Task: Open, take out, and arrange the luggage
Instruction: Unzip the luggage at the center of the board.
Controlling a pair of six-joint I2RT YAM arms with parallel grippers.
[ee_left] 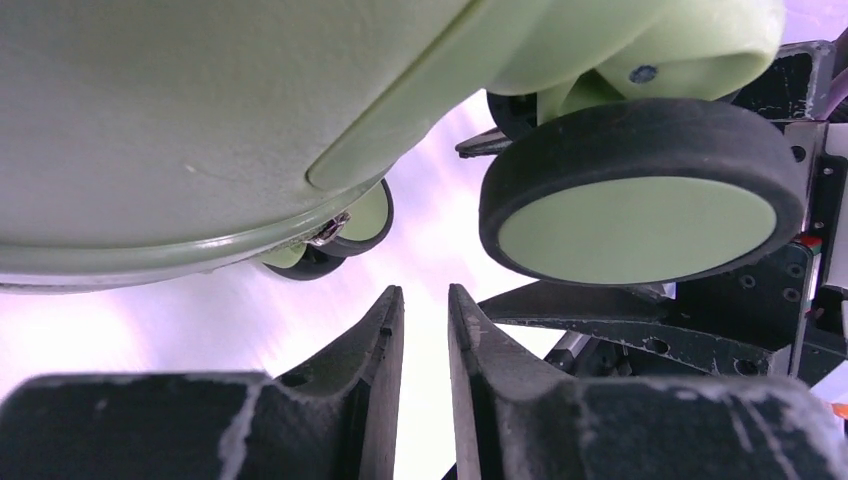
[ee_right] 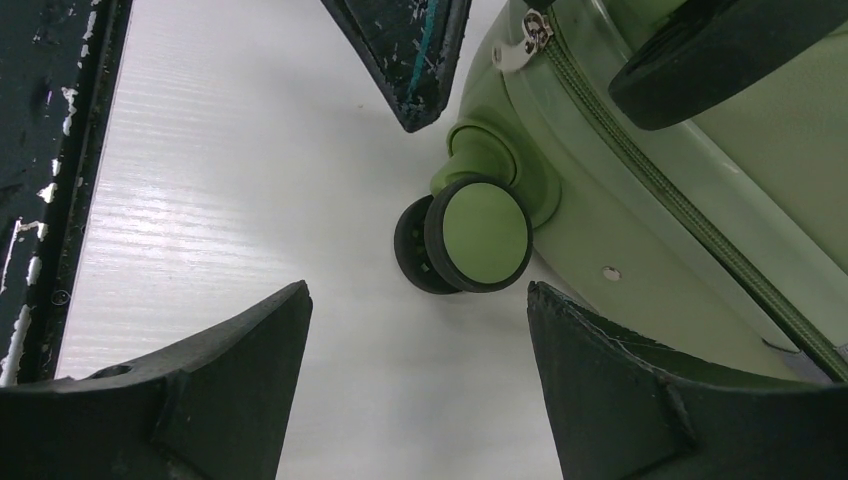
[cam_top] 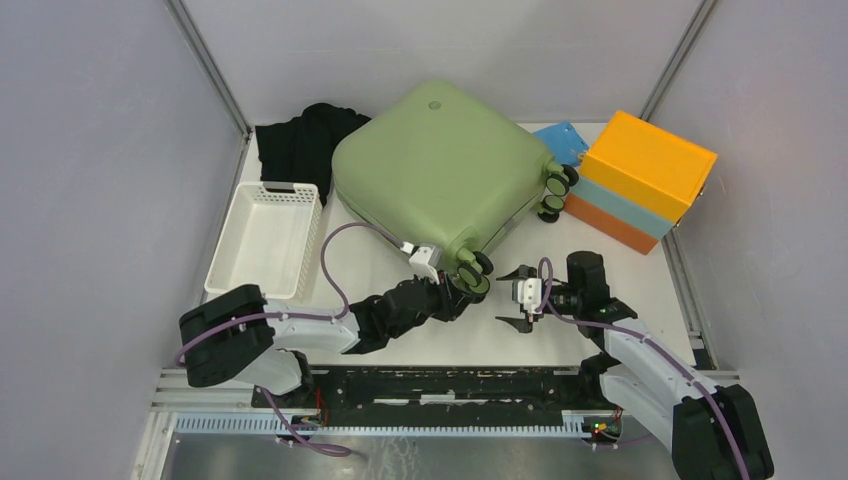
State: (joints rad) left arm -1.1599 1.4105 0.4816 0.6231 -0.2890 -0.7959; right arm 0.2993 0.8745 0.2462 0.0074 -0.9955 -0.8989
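Both grippers sat close to the near corner of the luggage. It lay flat and closed on the white table, filling the far middle of it with its wheeled end turned toward the right. The left gripper lay just on the near side of the near pair of wheels. In the left wrist view its fingers stood only a narrow slit apart, with bare table showing between them and nothing held. One black-tyred wheel with a green hub hung just above and to the right of them. The right gripper hovered to the right of that same corner, apart from the shell, its jaws spread wide and empty. From its wrist camera a double wheel showed beyond its fingers. The zip ran shut along the shell's edge, with its metal pull at the top. A white perforated basket stood just beside the luggage on the left, and a black cloth lay bunched at the far left corner. An orange and light-blue box stood at the far right, near the other pair of wheels, with a flat blue piece beside it on the far side
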